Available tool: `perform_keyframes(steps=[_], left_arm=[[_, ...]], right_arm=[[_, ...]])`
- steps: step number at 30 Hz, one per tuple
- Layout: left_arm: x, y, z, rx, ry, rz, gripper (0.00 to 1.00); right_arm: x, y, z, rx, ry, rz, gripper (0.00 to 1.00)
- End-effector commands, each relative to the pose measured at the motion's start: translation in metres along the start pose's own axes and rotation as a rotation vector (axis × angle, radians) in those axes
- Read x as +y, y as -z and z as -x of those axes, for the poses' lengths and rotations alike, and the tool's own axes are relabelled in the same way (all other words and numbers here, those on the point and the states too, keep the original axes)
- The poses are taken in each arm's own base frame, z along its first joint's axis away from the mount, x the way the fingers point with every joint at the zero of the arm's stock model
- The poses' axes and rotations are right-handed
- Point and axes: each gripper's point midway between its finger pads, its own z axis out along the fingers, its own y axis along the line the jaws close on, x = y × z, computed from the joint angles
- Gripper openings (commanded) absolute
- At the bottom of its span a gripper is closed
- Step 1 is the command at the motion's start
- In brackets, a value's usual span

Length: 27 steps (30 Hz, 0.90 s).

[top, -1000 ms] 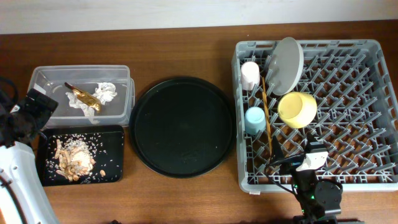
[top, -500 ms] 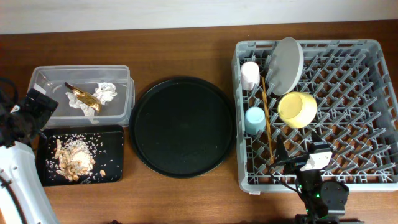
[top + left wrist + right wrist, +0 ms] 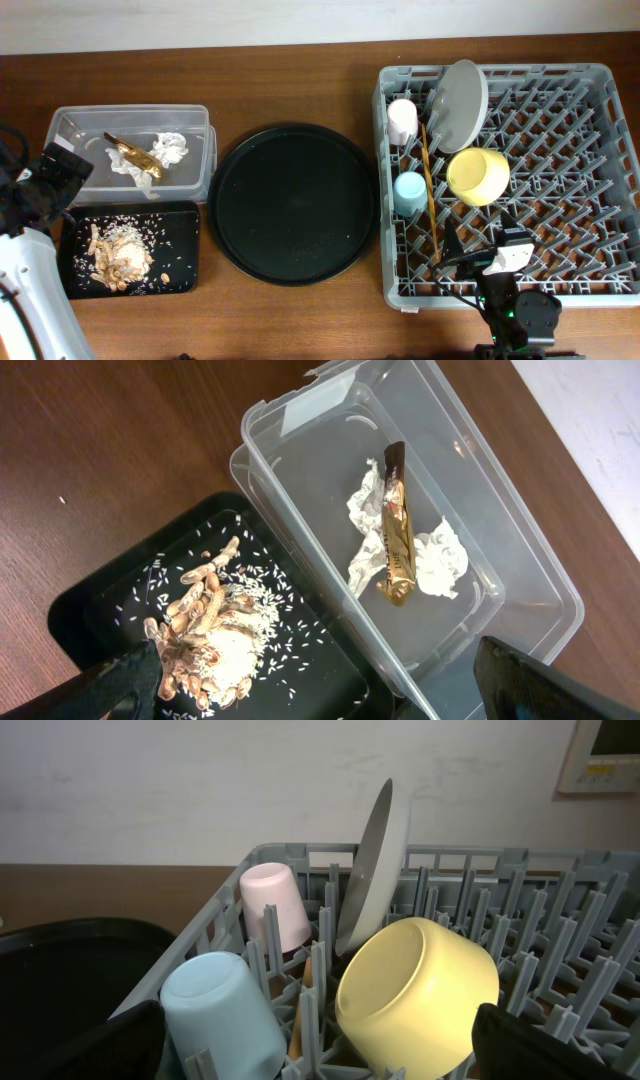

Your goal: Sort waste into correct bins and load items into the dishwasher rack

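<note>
The grey dishwasher rack (image 3: pixel 560 190) holds the pink cup (image 3: pixel 402 120), the blue cup (image 3: pixel 410 192), the yellow bowl (image 3: pixel 478 176), the upright grey plate (image 3: pixel 458 105) and the chopsticks (image 3: pixel 430 190). The clear tub (image 3: pixel 80 135) holds the white napkin (image 3: pixel 170 148) and the gold foil wrapper (image 3: pixel 135 157). The shallow black tray (image 3: pixel 180 225) holds food scraps (image 3: pixel 112 255). My left gripper (image 3: pixel 55 180) is open and empty above the tub and tray (image 3: pixel 320 705). My right gripper (image 3: pixel 480 245) is open and empty at the rack's front edge, facing the blue cup (image 3: pixel 220 1010) and the bowl (image 3: pixel 420 990).
A large round black tray (image 3: pixel 293 203) lies between the bins and the rack. In the left wrist view the wrapper (image 3: pixel 397 525) lies on the napkin (image 3: pixel 440 565) and rice grains lie around the scraps (image 3: pixel 205 630). The wall is behind the rack.
My right gripper has shifted slightly to the right. The left arm and all objects have not moved.
</note>
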Motion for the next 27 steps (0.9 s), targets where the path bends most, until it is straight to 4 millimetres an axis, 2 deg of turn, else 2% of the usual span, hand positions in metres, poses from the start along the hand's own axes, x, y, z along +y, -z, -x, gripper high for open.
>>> perform_keyframes(steps=[1, 3, 6, 7, 10, 13, 16, 19, 20, 23, 27], left_arm=[[-0.001, 0.007, 0.003, -0.02, -0.002, -0.006, 0.99], [-0.007, 0.024, 0.004, -0.058, -0.014, -0.037, 0.99], [-0.027, 0.06, -0.005, -0.127, -0.064, -0.124, 0.99], [-0.038, 0.075, -0.015, -0.144, -0.1, -0.171, 0.99], [-0.059, 0.101, -0.045, -0.155, -0.188, -0.276, 0.99], [-0.063, 0.119, -0.088, -0.143, -0.277, -0.375, 0.99], [-0.046, 0.116, -0.132, -0.118, -0.333, -0.424, 0.99], [-0.017, 0.095, -0.167, -0.111, -0.342, -0.429, 0.99], [-0.014, 0.087, -0.172, -0.139, -0.335, -0.449, 0.99], [-0.026, 0.072, -0.169, -0.321, -0.293, -0.59, 0.99], [-0.045, 0.085, -0.149, -0.642, -0.212, -0.828, 0.99]], right_arm=[[0.002, 0.0, -0.001, -0.003, 0.006, 0.013, 0.98], [0.002, 0.0, -0.001, -0.003, 0.005, 0.013, 0.98], [0.002, 0.0, -0.001, -0.003, 0.006, 0.013, 0.98], [0.002, 0.0, -0.001, -0.003, 0.005, 0.013, 0.98], [0.002, 0.0, -0.001, -0.003, 0.006, 0.013, 0.98], [0.002, 0.0, -0.001, -0.003, 0.006, 0.013, 0.98], [0.002, 0.0, -0.001, -0.003, 0.006, 0.013, 0.98], [0.002, 0.0, -0.001, -0.003, 0.006, 0.013, 0.98], [0.002, 0.0, -0.001, -0.003, 0.006, 0.013, 0.98], [0.002, 0.0, -0.001, -0.003, 0.005, 0.013, 0.98], [0.002, 0.0, -0.001, -0.003, 0.006, 0.013, 0.98]])
